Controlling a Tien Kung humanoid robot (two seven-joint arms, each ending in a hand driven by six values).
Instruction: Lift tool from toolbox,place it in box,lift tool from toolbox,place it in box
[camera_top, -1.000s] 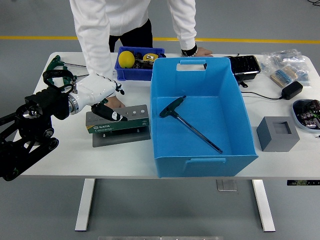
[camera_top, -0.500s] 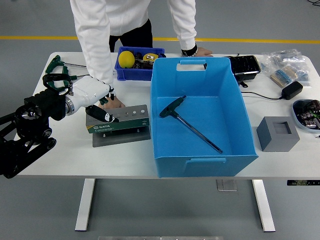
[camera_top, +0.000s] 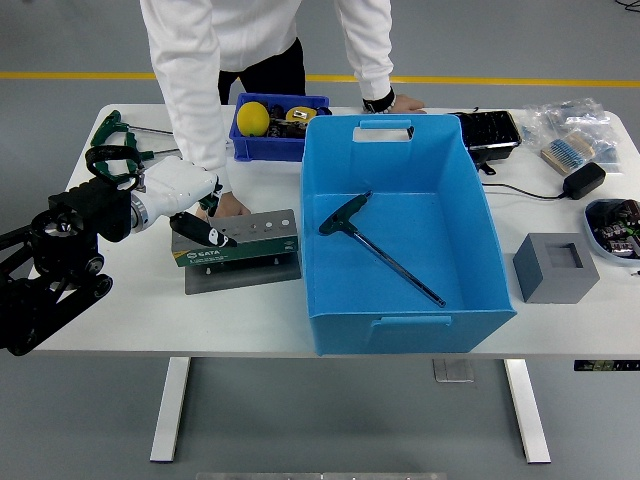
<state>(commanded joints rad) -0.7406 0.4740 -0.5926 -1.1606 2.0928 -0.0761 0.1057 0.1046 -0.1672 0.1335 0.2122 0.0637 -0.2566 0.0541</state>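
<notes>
Your left robot hand (camera_top: 190, 205) has pulled back left over the last second and now sits at the left end of the toolbox (camera_top: 238, 242), fingers curled down onto its top. It looks like it is closing on something dark there, but you cannot tell from this view whether a tool is actually gripped. Right arm is out of view.

1 T-handle tool (camera_top: 378, 247) already lies in the blue box (camera_top: 400, 325), diagonal across the floor, so the first lift-and-place reads as done. The retreat to the toolbox's left end suggests you are setting up the 2nd pick.

The toolbox stands on the tabletop (camera_top: 130, 320) just left of the blue box, near side. A person stands at the far side, one hand (camera_top: 231, 206) resting on the tabletop right behind the toolbox, just beside your fingers; the other hand (camera_top: 405, 103) rests on the far edge behind the box.

Watch the closeness to that person's hand when you lift.
</notes>
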